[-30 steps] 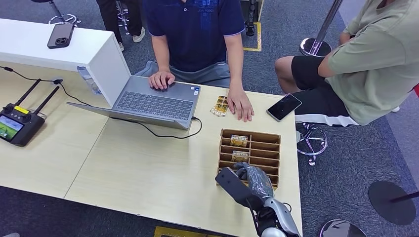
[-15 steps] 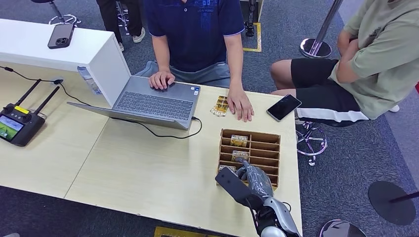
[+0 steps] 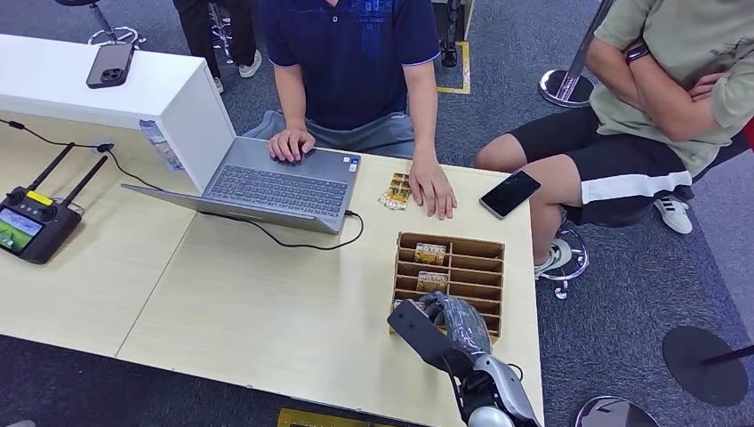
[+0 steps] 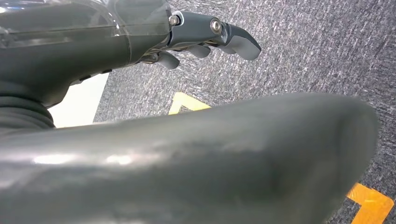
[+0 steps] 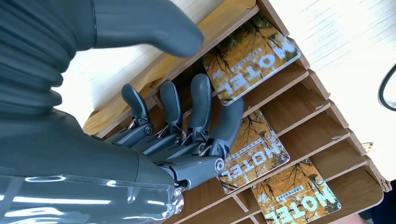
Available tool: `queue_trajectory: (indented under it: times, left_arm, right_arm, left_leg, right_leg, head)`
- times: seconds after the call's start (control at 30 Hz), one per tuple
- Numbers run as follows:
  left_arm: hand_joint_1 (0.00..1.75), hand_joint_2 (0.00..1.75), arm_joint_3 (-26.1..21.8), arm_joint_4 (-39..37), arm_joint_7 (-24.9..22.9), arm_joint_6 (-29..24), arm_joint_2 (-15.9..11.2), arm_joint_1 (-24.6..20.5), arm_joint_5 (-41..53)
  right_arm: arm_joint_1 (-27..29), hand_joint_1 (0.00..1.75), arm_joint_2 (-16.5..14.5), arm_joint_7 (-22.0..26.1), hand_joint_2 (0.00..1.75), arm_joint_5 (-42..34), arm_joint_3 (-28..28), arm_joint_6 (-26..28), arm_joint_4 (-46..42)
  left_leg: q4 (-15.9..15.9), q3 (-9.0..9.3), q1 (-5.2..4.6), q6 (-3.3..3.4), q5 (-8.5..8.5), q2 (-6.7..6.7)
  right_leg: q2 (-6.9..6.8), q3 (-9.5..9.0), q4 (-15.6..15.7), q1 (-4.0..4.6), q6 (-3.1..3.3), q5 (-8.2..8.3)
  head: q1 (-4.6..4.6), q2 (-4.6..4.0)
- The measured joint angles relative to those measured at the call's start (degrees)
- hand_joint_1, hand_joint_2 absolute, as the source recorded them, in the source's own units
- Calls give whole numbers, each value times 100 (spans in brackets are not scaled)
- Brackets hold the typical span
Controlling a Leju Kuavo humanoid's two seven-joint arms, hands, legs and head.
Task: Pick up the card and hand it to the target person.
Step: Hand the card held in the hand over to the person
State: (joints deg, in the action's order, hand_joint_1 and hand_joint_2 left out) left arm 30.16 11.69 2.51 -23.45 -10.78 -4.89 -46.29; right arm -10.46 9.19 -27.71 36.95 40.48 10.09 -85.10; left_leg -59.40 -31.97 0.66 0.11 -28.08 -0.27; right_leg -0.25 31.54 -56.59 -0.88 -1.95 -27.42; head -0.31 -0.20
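1. Right hand [image 3: 449, 322]: I log it at 5 o'clock on the table, over the near rows of the wooden card rack [image 3: 480, 242]. In the right wrist view the hand [image 5: 187, 135] reaches into the rack [image 5: 322, 100] with its fingers [image 5: 201, 105] spread and nothing between them; the fingertip nearest the cards overlaps the edge of the middle card [image 5: 254, 154], and I cannot tell whether it touches. The thumb [image 5: 140, 23] lies over the rack's outer edge.

2. Cards in the rack: three marked HOTEL show in the right wrist view, each leaning in its own slot, namely one card [image 5: 250, 58] in the slot beyond the fingers, the middle card, and a third card [image 5: 299, 193]. From the head view I count three in the rack's left column, the farther card [image 3: 430, 253], the nearer card [image 3: 432, 281] just ahead of the hand and a third partly hidden by the hand.

3. Left hand [image 4: 210, 35]: above grey carpet, fingers loosely curved and apart, holding nothing.

4. Table [image 3: 267, 302]: pale wood.

5. Laptop [image 3: 280, 189]: at 12 o'clock, open, a person [image 3: 356, 53] in a dark blue shirt resting one hand on it.

6. Loose cards [image 3: 396, 190]: a small stack beside that person's other hand.

7. Phone [image 3: 510, 193]: at 1 o'clock, on the table's far right corner.

8. Remote controller [image 3: 31, 222]: at 9 o'clock.

9. Second person [image 3: 676, 71]: at 2 o'clock, green shirt, arms folded, seated.
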Motion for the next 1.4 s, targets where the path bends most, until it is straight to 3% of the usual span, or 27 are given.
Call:
queue_trajectory:
  times: [0.23,0.5,1.4]
  left_arm:
    - [0,0,0,0,0,3,0,0,0]
    - [0,0,0,0,7,28,0,0,2]
    - [0,0,0,0,9,52,0,1,11]
  right_arm:
    - [-4,81,-10,20,175,-5,0,34,26]
    - [-23,82,-93,156,175,-39,0,76,86]
    - [-109,106,-310,310,175,-61,2,89,330]
  left_leg:
    - [0,1,0,-1,1,0]
    - [0,1,0,-1,2,0]
    - [0,0,1,-2,2,0]
  right_leg:
    - [0,-2,0,0,0,0]
    - [0,-2,0,0,0,1]
    - [0,-1,0,0,0,1]
  head:
    - [0,0]
    - [0,0]
    - [0,0]
